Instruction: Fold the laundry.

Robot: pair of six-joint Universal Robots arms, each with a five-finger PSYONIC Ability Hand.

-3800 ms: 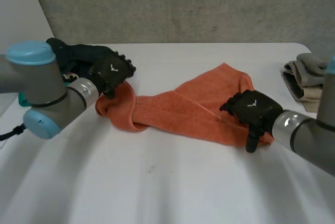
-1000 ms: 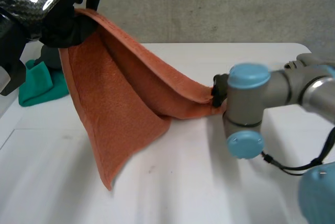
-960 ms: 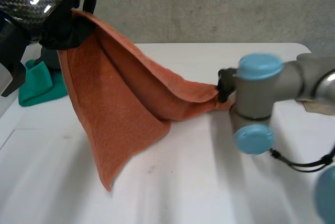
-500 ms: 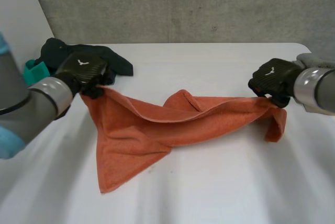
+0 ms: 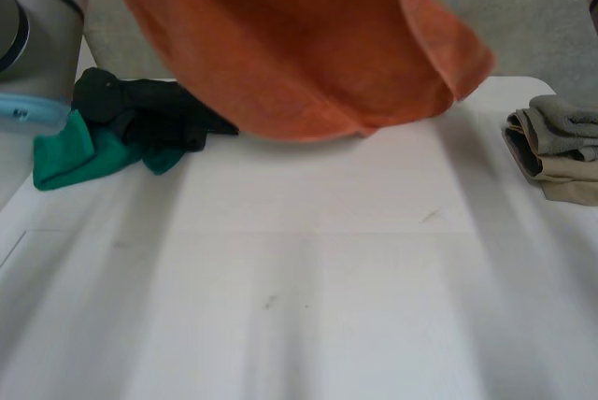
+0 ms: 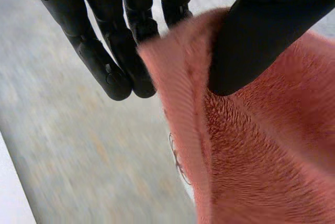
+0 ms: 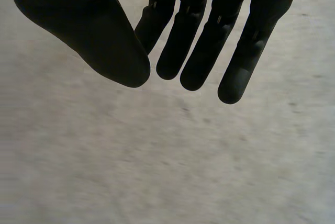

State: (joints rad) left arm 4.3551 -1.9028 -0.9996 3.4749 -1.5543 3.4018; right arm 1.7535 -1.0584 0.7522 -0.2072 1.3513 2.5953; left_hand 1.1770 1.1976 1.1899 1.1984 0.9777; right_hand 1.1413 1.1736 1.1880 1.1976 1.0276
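Observation:
The orange towel [image 5: 299, 54] hangs spread in the air high above the white table [image 5: 308, 278], and its right end droops free. In the left wrist view my left hand [image 6: 120, 51] is shut on the towel [image 6: 251, 156], its edge pinched between the thumb [image 6: 251, 41] and straight fingers. The left arm [image 5: 37, 7] rises at the table's left. My right hand [image 7: 199, 35] faces the grey wall with straight fingers, the thumb close beside them and no cloth between.
A dark garment [image 5: 149, 115] lies on a green cloth [image 5: 75, 152] at the table's back left. A folded stack of grey and beige laundry [image 5: 556, 152] sits at the right edge. The grey wall stands behind the table.
The towel has gone from sagging on the table to hanging high in the air. Both hands rose out of the head view. The right hand, pinching the towel's right end before, now shows none.

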